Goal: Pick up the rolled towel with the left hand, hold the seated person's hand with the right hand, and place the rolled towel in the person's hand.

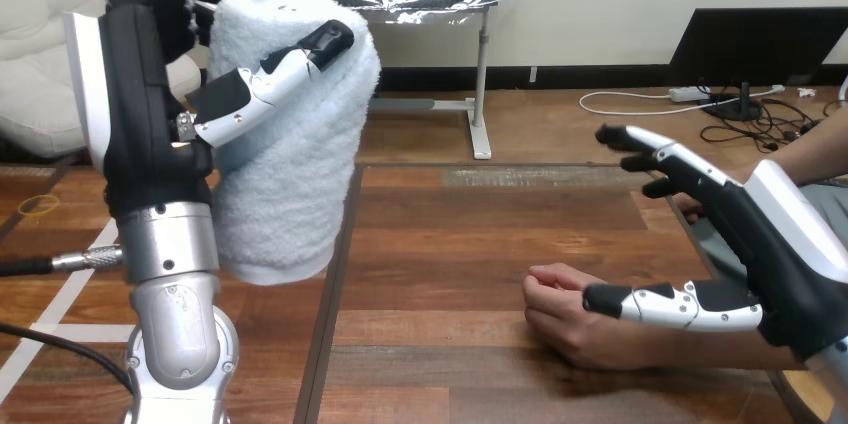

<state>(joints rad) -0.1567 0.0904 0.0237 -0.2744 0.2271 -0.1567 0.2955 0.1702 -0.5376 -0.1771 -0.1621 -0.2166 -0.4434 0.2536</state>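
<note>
My left hand (pixel 150 114) is raised high at the left, shut on the rolled light-blue towel (pixel 295 174), which stands upright in its grasp well above the table. The thumb crosses the towel's front and the fingers wrap round its top. The person's hand (pixel 570 314) rests on the table at the lower right, loosely curled, reaching in from the right edge. My right hand (pixel 760 244) hovers over the person's wrist, fingers straight and spread above it, thumb stretched out along the wrist's near side. It is open and not curled round the wrist.
The wooden table (pixel 450 244) spreads between the towel and the person's hand. Its left edge runs down beneath the towel. The person's forearm (pixel 700 349) lies along the table's lower right.
</note>
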